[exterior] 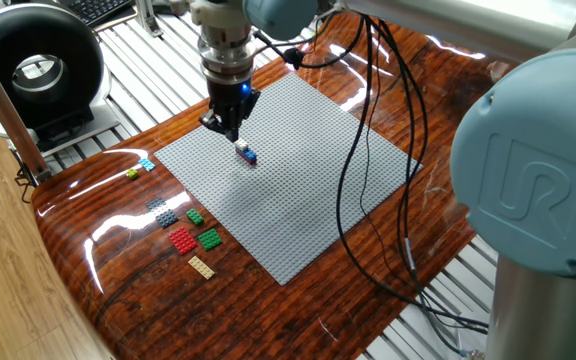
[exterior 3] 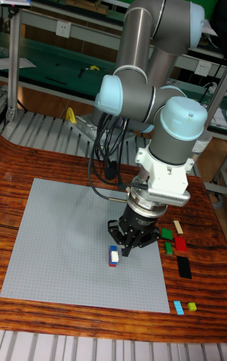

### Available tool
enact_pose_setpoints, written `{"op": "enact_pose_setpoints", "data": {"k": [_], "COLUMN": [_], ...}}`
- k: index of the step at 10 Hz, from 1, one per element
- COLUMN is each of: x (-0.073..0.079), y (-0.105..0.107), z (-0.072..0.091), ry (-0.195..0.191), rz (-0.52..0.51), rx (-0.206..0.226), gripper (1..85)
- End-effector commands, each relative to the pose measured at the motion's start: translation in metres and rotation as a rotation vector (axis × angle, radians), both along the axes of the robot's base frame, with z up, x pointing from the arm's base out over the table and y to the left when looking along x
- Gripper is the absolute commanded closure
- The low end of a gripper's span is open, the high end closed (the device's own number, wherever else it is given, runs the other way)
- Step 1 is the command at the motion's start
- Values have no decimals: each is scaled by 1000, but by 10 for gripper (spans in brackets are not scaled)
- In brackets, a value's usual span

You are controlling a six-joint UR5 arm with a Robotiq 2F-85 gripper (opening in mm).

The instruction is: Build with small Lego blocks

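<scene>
A short stack of small Lego blocks (exterior: 247, 154), white over blue over red, stands on the grey baseplate (exterior: 298, 200) near its far left part; the stack (exterior 3: 113, 256) also shows in the tall fixed view. My gripper (exterior: 233, 135) hangs just above and behind it, a little apart, and its fingers meet in a point with nothing visible between them. In the tall fixed view the gripper (exterior 3: 128, 250) sits right beside the stack. Loose blocks lie on the wood left of the plate: cyan (exterior: 147, 163), yellow-green (exterior: 133, 173), grey (exterior: 163, 211), green (exterior: 209, 238), red (exterior: 181, 240), tan (exterior: 200, 266).
Black cables (exterior: 353, 180) hang from the arm across the baseplate's right half. A round black device (exterior: 36, 70) stands at the far left beyond the wooden tabletop (exterior: 98, 260). The arm's large joint (exterior: 538, 190) fills the right side.
</scene>
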State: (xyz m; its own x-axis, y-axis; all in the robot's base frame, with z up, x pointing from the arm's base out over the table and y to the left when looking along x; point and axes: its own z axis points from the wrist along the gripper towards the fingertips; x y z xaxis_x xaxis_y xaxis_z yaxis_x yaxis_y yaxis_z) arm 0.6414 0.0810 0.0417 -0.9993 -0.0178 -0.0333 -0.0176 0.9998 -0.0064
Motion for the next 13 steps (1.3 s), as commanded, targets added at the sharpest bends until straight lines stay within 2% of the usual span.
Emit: {"op": "enact_pose_setpoints", "data": {"k": [1, 4, 13], "x": [8, 12, 11], "y": [2, 3, -3], "z": [-7, -12, -17], "ry": [0, -1, -3], "rz": [0, 11, 34], "rx": [10, 11, 9], "gripper": [843, 843, 843]}}
